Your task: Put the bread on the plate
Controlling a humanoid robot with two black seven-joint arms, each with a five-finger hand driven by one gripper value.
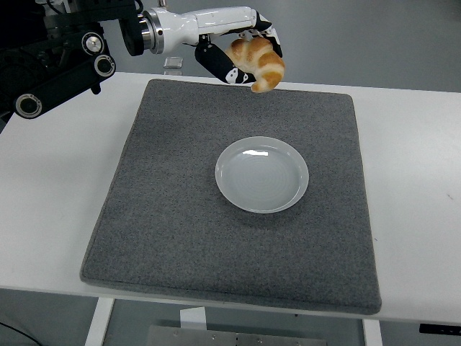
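Golden-brown crescent bread roll [258,63]: grasped aloft in left robot hand [241,58], above grey felt mat's [173,216] far edge. Round white ceramic plate [261,174]: bare; carry and set-down outstanding.

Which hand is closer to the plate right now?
Left. The left hand holds the bread in the air above the mat's far edge, beyond the plate and not yet over it. The right hand is out of view.
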